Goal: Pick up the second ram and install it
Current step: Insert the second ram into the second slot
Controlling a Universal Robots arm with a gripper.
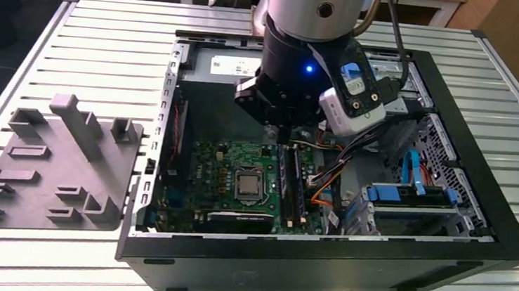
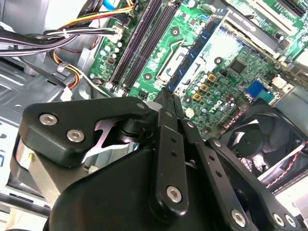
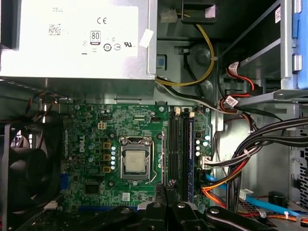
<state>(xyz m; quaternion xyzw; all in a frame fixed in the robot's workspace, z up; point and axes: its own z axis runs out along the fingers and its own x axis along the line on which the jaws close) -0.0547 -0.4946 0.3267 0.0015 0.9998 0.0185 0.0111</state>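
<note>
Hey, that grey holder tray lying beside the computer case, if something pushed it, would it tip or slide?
Probably slide: the grey holder tray lies flat and broad on the slatted table. It looks like stiff moulded plastic, so it is likely light and rigid. Tipping seems unlikely despite its upright posts.

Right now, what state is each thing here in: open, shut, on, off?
Black computer case: lying open, side panel off.
Black metal claw: shut, reaching into the case.
Silver square processor chip: uncovered in its socket.
Long black memory slots: cannot tell if filled.
Small blue light on the arm: lit.
Grey plastic holder tray: lying flat beside the case.
</note>
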